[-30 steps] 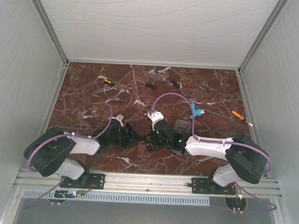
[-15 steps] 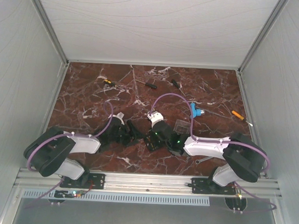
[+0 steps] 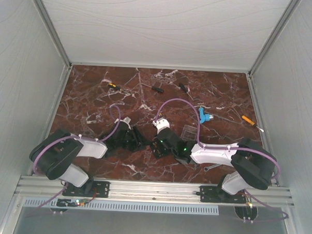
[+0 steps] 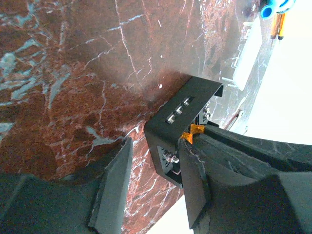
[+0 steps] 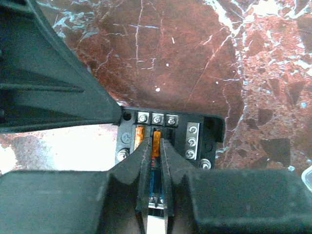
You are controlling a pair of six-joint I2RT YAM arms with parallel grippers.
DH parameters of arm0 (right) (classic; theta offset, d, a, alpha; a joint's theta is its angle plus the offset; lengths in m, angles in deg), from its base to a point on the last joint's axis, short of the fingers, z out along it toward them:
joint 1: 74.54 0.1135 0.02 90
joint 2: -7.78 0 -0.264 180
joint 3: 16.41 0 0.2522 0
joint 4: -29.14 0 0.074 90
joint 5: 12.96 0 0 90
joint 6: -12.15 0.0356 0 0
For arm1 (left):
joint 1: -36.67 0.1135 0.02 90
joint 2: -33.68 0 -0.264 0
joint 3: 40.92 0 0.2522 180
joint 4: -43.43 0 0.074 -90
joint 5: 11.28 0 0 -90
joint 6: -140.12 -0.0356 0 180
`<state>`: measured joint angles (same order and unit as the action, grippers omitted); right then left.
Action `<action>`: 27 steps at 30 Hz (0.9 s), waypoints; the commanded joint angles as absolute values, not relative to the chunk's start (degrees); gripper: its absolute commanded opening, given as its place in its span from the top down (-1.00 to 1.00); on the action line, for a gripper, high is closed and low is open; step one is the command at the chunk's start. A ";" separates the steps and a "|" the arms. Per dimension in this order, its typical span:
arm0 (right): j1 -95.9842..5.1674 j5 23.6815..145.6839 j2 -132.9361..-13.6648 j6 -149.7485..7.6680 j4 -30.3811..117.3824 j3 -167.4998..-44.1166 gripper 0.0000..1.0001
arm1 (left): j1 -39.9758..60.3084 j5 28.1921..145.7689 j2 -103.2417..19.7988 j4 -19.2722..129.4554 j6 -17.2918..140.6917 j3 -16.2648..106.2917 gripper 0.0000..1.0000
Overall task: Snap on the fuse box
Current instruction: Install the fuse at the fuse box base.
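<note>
The fuse box (image 3: 158, 146) is a small black box lying open-topped on the marble between the two arms, with orange fuses and silver screws showing (image 5: 170, 131). My right gripper (image 5: 157, 146) hangs right over it, jaws almost together with an orange fuse (image 5: 156, 138) pinched between the tips. My left gripper (image 4: 155, 146) is open at the box's left end (image 4: 180, 114); the box rests against one finger (image 4: 195, 180) and stands apart from the other. The clear lid (image 3: 188, 132) lies on the table just right of the box, off it.
A blue plastic piece (image 3: 203, 115) lies behind the lid. Small screwdrivers (image 3: 157, 88) are scattered along the back of the table, and an orange-handled one (image 3: 247, 120) lies at the right. White walls close in the sides.
My left gripper has slid right, up against the fuse box's end, and its jaws have narrowed. The right gripper has stayed over the box and eased its jaws a little.
</note>
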<state>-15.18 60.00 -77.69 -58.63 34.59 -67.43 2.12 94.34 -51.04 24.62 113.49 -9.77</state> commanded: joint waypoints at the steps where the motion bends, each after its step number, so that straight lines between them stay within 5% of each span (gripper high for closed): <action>1: -14.11 59.81 -78.11 -58.17 33.95 -67.53 0.76 | 2.32 94.80 -51.74 22.65 112.79 -7.64 0.15; 16: -15.34 61.95 -74.04 -58.87 40.98 -71.11 0.43 | 2.31 94.79 -51.01 23.79 112.29 -7.52 0.21; 27: -18.84 67.73 -76.96 -56.93 57.96 -81.84 0.56 | 2.32 93.00 -49.11 30.07 108.00 -5.28 0.22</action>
<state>-17.85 65.71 -75.40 -58.33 50.54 -77.75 2.12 94.10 -50.45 27.79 111.02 -8.19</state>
